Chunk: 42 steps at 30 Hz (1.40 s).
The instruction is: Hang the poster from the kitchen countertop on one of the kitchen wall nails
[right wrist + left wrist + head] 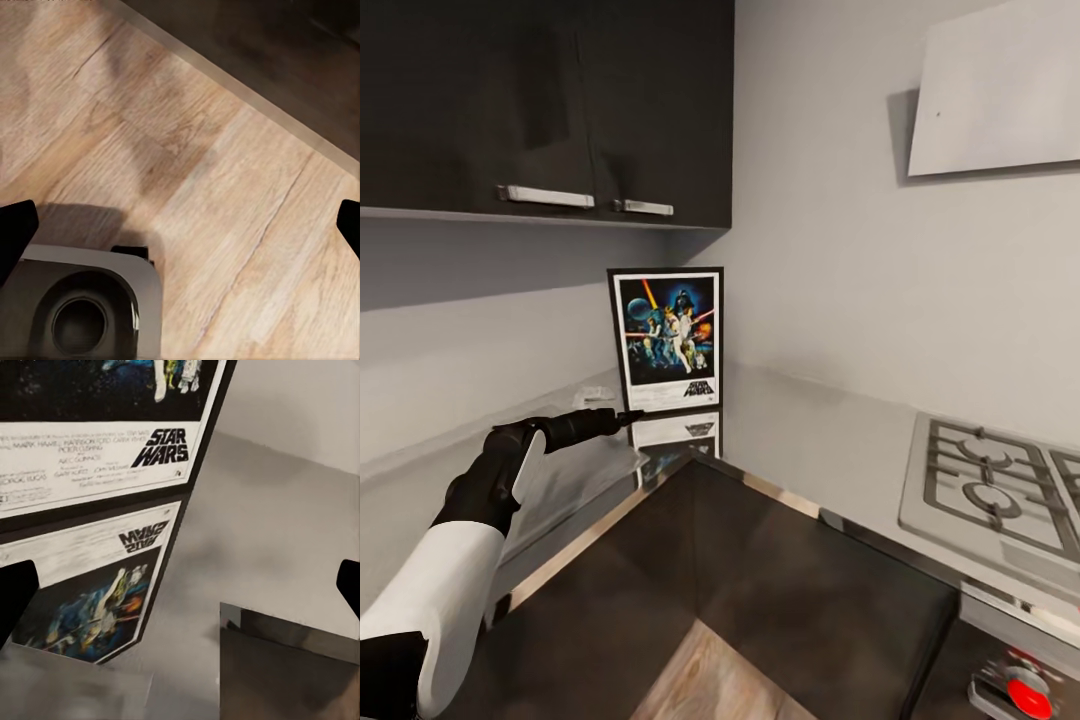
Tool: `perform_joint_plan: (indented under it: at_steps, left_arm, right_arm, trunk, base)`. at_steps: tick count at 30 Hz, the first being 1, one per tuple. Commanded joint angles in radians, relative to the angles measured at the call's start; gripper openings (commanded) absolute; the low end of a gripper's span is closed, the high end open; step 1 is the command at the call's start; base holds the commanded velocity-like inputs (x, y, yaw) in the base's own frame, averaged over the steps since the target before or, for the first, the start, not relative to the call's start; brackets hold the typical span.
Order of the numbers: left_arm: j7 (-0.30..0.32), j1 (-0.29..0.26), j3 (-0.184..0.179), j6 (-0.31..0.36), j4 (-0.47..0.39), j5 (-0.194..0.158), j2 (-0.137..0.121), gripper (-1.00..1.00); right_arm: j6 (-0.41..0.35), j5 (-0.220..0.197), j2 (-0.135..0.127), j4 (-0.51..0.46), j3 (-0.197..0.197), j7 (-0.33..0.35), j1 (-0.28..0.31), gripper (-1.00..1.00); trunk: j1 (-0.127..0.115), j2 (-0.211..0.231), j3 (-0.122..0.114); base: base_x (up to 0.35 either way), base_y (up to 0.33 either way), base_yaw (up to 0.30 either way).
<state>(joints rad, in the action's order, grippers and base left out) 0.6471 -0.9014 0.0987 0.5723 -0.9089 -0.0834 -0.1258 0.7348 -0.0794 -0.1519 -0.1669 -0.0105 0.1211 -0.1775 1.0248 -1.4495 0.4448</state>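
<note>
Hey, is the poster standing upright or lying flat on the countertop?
Upright. The poster stands on its bottom edge in the corner of the kitchen countertop, against the wall, its reflection showing below it.

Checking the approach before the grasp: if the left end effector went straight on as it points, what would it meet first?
Probably the poster, near its lower edge; the left end effector points at it, open and just short. Depth unclear.
</note>
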Motion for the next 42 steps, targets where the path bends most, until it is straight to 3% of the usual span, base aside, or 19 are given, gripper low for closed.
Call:
perform_joint_plan:
  at_steps: [1, 19, 29, 33, 37, 42]
  left_arm:
    - [0.000, -0.001, 0.001, 0.009, 0.000, -0.009, 0.000, 1.00]
    - [0.005, -0.001, 0.011, 0.012, -0.018, -0.008, -0.002, 1.00]
    - [0.004, -0.001, 0.038, 0.020, -0.069, -0.007, -0.042, 1.00]
    - [0.001, -0.008, 0.040, 0.033, -0.074, -0.007, -0.046, 1.00]
    - [-0.030, -0.093, 0.039, 0.125, -0.055, -0.006, -0.047, 1.00]
    - [-0.044, -0.179, 0.038, 0.144, 0.052, -0.006, -0.047, 1.00]
  right_arm:
    - [0.001, -0.009, 0.000, 0.000, -0.001, 0.008, 0.000, 1.00]
    - [0.002, 0.012, 0.003, 0.007, 0.000, 0.008, 0.000, 1.00]
    - [0.003, 0.012, 0.003, 0.006, 0.000, 0.007, 0.000, 1.00]
    - [0.003, 0.012, 0.003, 0.005, 0.000, 0.006, 0.000, 1.00]
    - [0.004, 0.012, 0.003, 0.004, 0.000, 0.006, 0.000, 1.00]
    - [0.004, 0.012, 0.003, 0.004, 0.000, 0.006, 0.000, 1.00]
  trunk:
    - [0.000, 0.000, 0.001]
    - [0.000, 0.000, 0.001]
    - [0.000, 0.000, 0.001]
    - [0.000, 0.000, 0.001]
    - [0.000, 0.000, 0.001]
    - [0.000, 0.000, 0.001]
  base:
    - [0.080, 0.000, 0.000]
    - [0.011, 0.000, 0.000]
    - [0.000, 0.000, 0.000]
    - [0.000, 0.000, 0.000]
    - [0.000, 0.000, 0.000]
    - [0.000, 0.000, 0.000]
